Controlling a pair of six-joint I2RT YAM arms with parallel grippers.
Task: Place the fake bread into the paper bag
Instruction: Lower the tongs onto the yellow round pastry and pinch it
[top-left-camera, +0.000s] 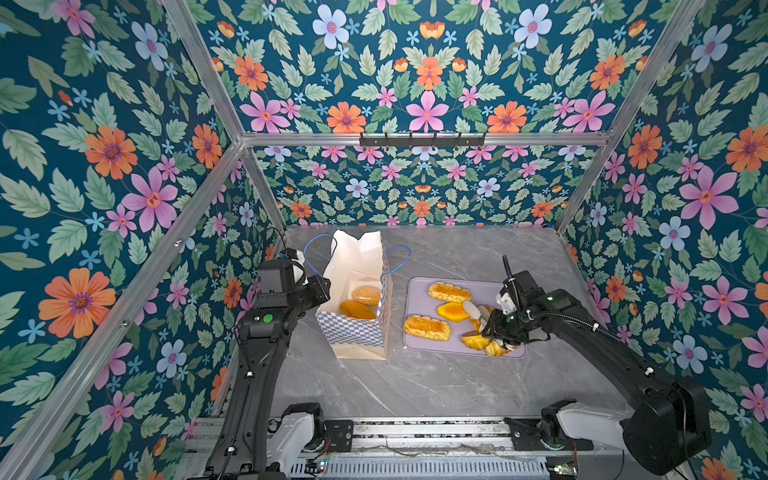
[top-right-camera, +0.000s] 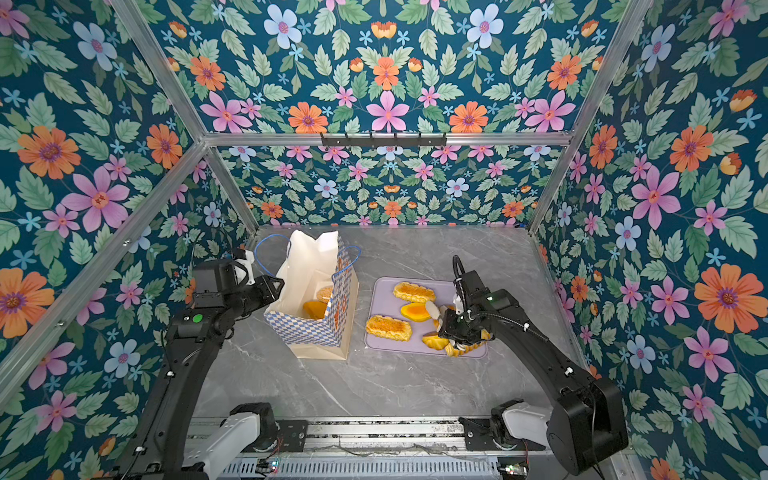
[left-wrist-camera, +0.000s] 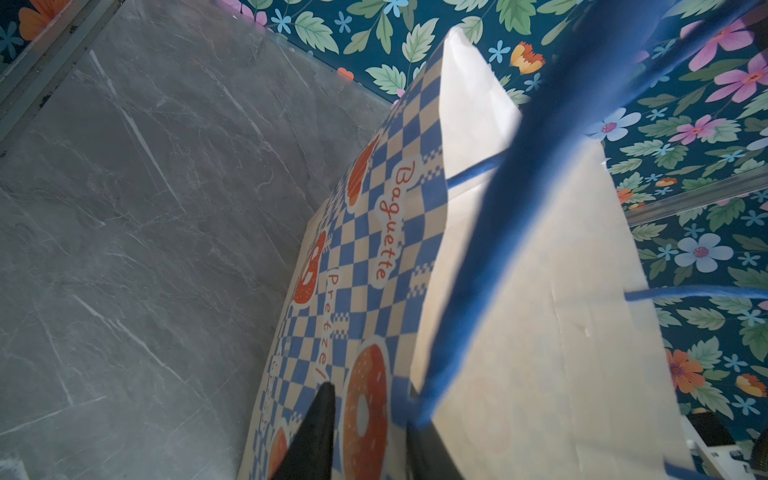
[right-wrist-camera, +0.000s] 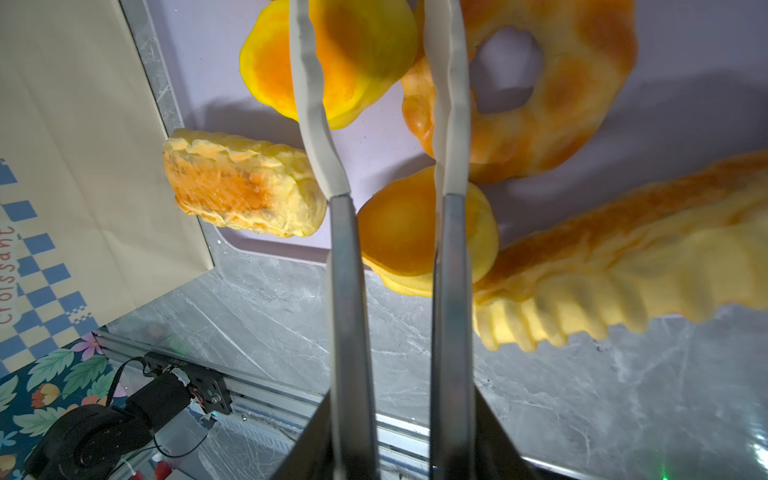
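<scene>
1. Bread sits nearest: a long, shiny yellow toy croissant (right-wrist-camera: 623, 266) lies at the near edge of the flat lilac tray (top-left-camera: 417, 306), partly over the grey stone-look table (top-left-camera: 415, 386)
2. The right gripper (top-left-camera: 478, 311) hangs just above a small round orange-topped toy tart (right-wrist-camera: 395, 232), beside a golden toy ring (right-wrist-camera: 582, 83); its jaws stand a little apart and pinch no bread that I can see
3. These pieces touch, so closing here could grab two, or push the croissant off the tray
4. Further back, two braided golden toy loaves (top-left-camera: 427, 328) lie on the tray
5. The left gripper (top-left-camera: 322, 289) is partly open at the side wall of the tall cream paper bag (top-left-camera: 353, 332) with blue checks; a hard pull could tip it over
6. A sesame bun (top-left-camera: 366, 295) and an orange tart (top-left-camera: 357, 310) already sit inside
</scene>
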